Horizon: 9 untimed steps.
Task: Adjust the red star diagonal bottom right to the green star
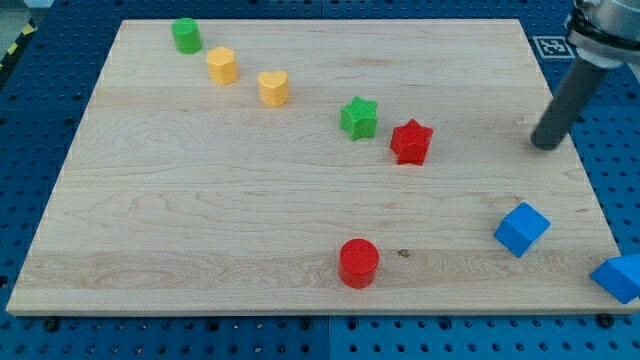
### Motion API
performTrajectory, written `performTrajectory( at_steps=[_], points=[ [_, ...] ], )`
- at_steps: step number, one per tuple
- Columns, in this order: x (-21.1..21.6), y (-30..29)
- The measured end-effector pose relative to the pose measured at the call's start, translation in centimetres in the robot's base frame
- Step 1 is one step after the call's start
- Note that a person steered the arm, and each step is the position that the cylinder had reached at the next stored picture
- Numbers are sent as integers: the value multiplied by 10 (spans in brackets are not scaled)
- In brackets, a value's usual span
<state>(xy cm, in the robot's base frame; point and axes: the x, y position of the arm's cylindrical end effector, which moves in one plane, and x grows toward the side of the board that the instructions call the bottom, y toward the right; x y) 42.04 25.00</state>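
Note:
The red star point(411, 141) lies on the wooden board, just to the lower right of the green star point(359, 117), with a small gap between them. My tip point(545, 146) rests near the board's right edge, well to the right of the red star and not touching any block.
A green cylinder point(186, 35), a yellow block point(222, 65) and a yellow heart point(273, 88) run in a diagonal line at the upper left. A red cylinder point(359, 263) sits near the bottom edge. A blue cube and a blue triangular block lie at the lower right.

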Motion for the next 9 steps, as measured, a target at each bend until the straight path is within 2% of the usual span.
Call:
performTrajectory(
  at_steps=[1, 2, 3, 4, 6, 7, 8, 9],
  points=[
    [-3, -77],
    [-3, -178],
    [7, -240],
    [12, -221],
    [5, -140],
    [-11, -120],
    [-4, -96],
    [12, -138]
  ],
)
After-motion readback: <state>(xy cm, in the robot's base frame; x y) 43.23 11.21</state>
